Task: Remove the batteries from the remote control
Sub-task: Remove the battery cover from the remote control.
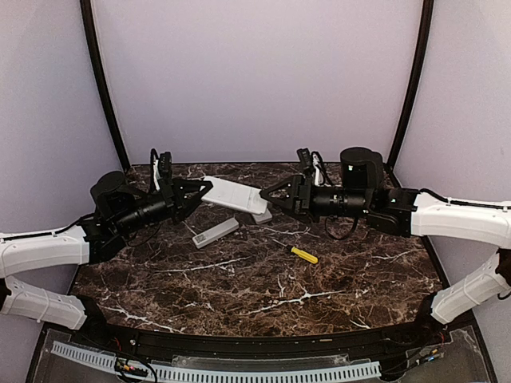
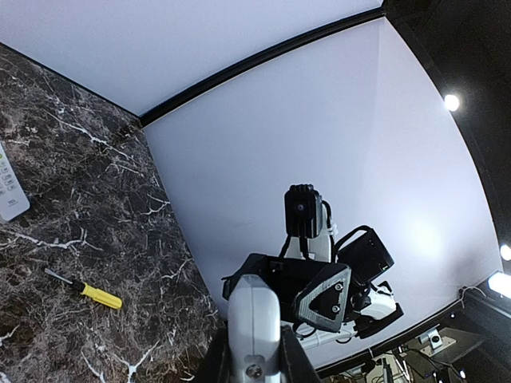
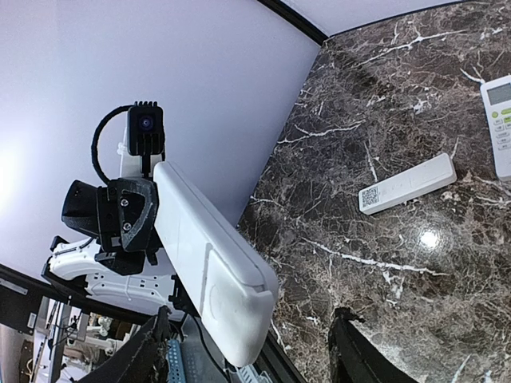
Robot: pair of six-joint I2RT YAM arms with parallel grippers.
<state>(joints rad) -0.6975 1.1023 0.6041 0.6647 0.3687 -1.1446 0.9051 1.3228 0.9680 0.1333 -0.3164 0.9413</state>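
A white remote control (image 1: 231,194) hangs in the air between the two arms. My left gripper (image 1: 198,194) is shut on its left end, and in the left wrist view that end (image 2: 254,315) is pinched between the jaws of the left gripper (image 2: 254,355). My right gripper (image 1: 271,195) meets the other end. In the right wrist view the remote's smooth back (image 3: 209,263) points at the camera, between the spread jaws of the right gripper (image 3: 247,355), which stand apart from it on both sides. The batteries are hidden.
A second white remote (image 1: 215,232) lies face down on the marble table (image 1: 263,295), showing a QR label (image 3: 370,198). Another remote (image 3: 499,120) with green buttons lies under the held one. A yellow-handled screwdriver (image 1: 303,254) lies to the right of the middle.
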